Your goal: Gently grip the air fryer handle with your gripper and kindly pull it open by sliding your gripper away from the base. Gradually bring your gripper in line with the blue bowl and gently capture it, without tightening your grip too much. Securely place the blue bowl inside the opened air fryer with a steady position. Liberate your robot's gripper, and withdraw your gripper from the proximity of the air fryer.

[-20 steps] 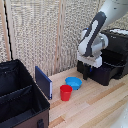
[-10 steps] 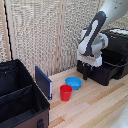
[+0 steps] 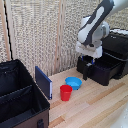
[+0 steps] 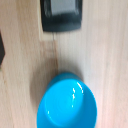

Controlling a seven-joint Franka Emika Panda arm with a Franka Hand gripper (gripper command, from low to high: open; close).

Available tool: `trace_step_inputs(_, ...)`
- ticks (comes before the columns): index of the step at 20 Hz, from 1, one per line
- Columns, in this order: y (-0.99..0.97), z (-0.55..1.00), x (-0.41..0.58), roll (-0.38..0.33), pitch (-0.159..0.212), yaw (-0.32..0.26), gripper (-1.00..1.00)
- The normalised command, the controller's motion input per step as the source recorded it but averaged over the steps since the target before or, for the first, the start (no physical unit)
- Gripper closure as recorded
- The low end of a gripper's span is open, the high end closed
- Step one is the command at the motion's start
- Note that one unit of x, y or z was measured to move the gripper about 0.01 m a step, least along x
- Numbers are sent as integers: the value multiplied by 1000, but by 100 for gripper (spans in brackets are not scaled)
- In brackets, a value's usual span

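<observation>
Starting at the exterior view's left, I am seeing a black fabric case point(image 3: 20, 95) standing open at the near corner of the wooden table point(image 3: 95, 107). A dark blue flat panel point(image 3: 43, 82) is leaning upright against its right side. Just right of that, a red cup point(image 3: 65, 92) is standing upright on the table. The blue bowl point(image 3: 73, 82) is sitting upright on the wood immediately behind and to the right of the cup, the two close together, though I cannot confirm contact. In the wrist view the blue bowl point(image 4: 67, 102) is filling the nearer part of the picture, its inside shining and holding nothing I can make out.

Further right, the air fryer point(image 3: 112, 57) is standing at the far right of the table, with its drawer point(image 3: 100, 70) pulled out toward the exterior view's left. The air fryer handle point(image 3: 85, 71) is showing as a short dark upright bar on the drawer's front face. In the wrist view a dark boxy shape with a grey top point(image 4: 62, 15) is lying beyond the bowl; it is too blurred to identify.

The white arm is reaching in from the upper right, and the claw point(image 3: 90, 61) is hanging above the drawer's front, well clear of the bowl. Its fingers are spread.
</observation>
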Motion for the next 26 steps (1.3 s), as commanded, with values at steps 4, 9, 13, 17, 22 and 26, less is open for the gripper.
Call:
trace_step_inputs(4, 276, 41, -79, 261, 98, 116, -100)
trace_step_inputs(9, 204, 0, -54, 308, 114, 134, -100)
trace_step_inputs(13, 111, -85, -219, 280, 77, 153, -100)
trace_step_inputs(17, 36, -208, -316, 147, 32, 194, -100)
trace_step_inputs(22, 0, -339, -244, 17, 6, 228, -100)
trace_step_inputs(26, 24, -429, -22, 0, -54, 237, -100)
